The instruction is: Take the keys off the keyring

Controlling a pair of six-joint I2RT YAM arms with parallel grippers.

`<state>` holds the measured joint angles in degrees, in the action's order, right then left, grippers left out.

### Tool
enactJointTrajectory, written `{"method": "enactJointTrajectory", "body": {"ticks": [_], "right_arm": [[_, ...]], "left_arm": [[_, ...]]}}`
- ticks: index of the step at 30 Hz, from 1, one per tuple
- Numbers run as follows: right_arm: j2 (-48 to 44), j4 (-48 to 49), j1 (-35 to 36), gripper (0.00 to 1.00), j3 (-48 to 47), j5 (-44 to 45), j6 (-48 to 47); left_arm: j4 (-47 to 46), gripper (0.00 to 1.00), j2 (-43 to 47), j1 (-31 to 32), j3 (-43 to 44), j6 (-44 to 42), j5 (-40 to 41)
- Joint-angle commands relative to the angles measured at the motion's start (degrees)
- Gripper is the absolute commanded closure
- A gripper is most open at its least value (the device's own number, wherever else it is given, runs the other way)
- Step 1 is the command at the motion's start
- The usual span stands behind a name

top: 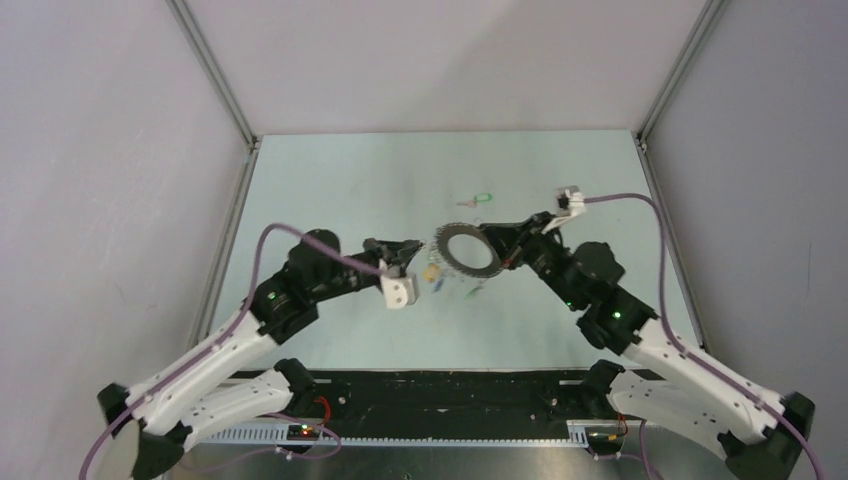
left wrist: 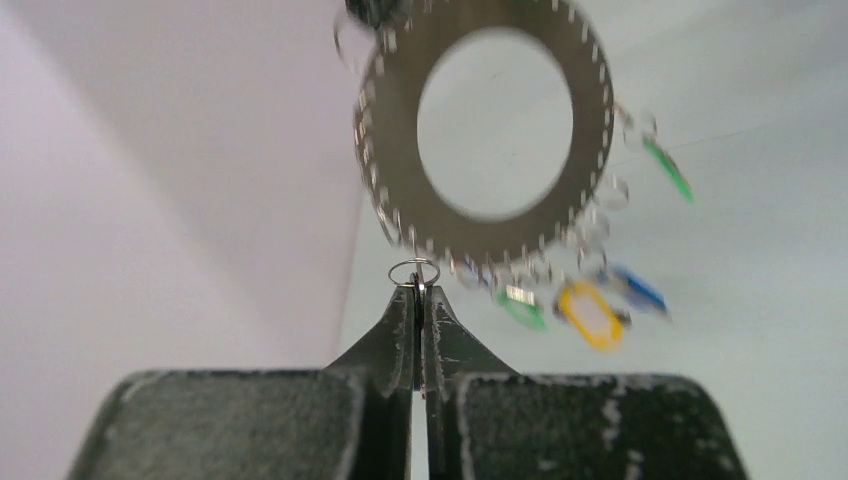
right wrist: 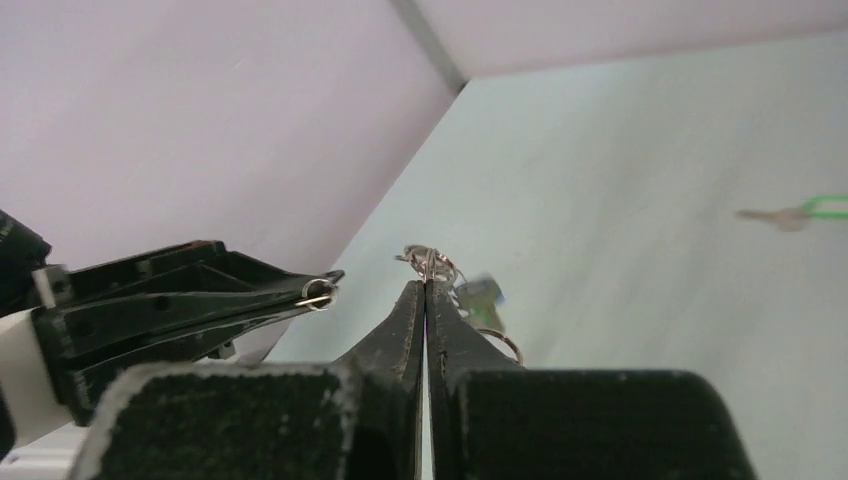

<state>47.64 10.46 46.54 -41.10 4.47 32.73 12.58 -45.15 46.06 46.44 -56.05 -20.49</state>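
Note:
The keyring (top: pixel 468 250) is a wide flat silver ring with small holes round its rim, held above the table between both arms. In the left wrist view the keyring (left wrist: pixel 490 120) carries several small split rings, and keys hang from them with green (left wrist: pixel 522 308), yellow (left wrist: pixel 590 314) and blue (left wrist: pixel 637 290) heads. My left gripper (left wrist: pixel 418 285) is shut on one small split ring (left wrist: pixel 415 271) just under the rim; I cannot tell whether that ring is still linked to it. My right gripper (right wrist: pixel 426 284) is shut on the keyring's edge among the small rings (right wrist: pixel 432 262).
A loose key with a green head (top: pixel 480 198) lies on the pale table (top: pixel 330 180) beyond the keyring, also seen as the loose green key (right wrist: pixel 800 213) from the right wrist. Grey walls (top: pixel 120 150) with metal posts close in both sides.

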Motion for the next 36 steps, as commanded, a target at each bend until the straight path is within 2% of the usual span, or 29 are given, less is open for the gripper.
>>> {"method": "enactJointTrajectory", "body": {"ticks": [1, 4, 8, 15, 20, 27, 30, 32, 34, 36], "right_arm": [[-8.2, -6.5, -0.5, 1.00, -1.3, 17.8, -11.0], [-13.9, -9.0, -0.7, 1.00, -1.3, 23.3, -15.9], [-19.3, -12.5, -0.8, 1.00, -1.5, 30.3, -19.7], [-20.6, -15.8, -1.1, 1.00, -3.3, 38.9, -23.8], [-20.5, -16.1, -1.2, 1.00, -3.8, 39.5, -25.0], [-19.2, -16.0, -2.1, 1.00, -3.9, 40.5, -25.2], [-16.9, -15.3, -3.7, 1.00, -3.9, 40.2, -25.7], [-15.1, -14.9, -6.4, 1.00, -4.0, 38.7, -25.6], [-13.0, -15.0, -9.1, 1.00, -4.1, 34.8, -25.1], [-10.7, -15.7, -12.7, 1.00, -4.4, 29.7, -23.5]], "left_arm": [[-12.1, 0.99, -8.7, -0.6, 3.3, 17.4, 4.7], [-14.5, 1.00, -19.6, -0.6, 8.3, 25.3, 3.8], [-14.7, 1.00, -32.8, -1.9, 19.3, 39.3, 10.4], [-16.4, 0.97, -52.7, -6.5, 33.5, 49.9, 9.5], [-16.9, 0.93, -63.2, -9.3, 41.1, 56.3, 6.7], [-16.9, 0.83, -71.7, -12.0, 46.7, 63.8, 4.2], [-16.4, 0.72, -74.2, -12.6, 48.1, 66.6, 2.3], [-15.9, 0.58, -74.6, -13.0, 48.7, 67.9, 1.8], [-15.8, 0.27, -73.6, -13.0, 47.9, 68.0, 1.6], [-15.6, 0.04, -71.1, -13.1, 46.8, 67.8, 2.1]]}}
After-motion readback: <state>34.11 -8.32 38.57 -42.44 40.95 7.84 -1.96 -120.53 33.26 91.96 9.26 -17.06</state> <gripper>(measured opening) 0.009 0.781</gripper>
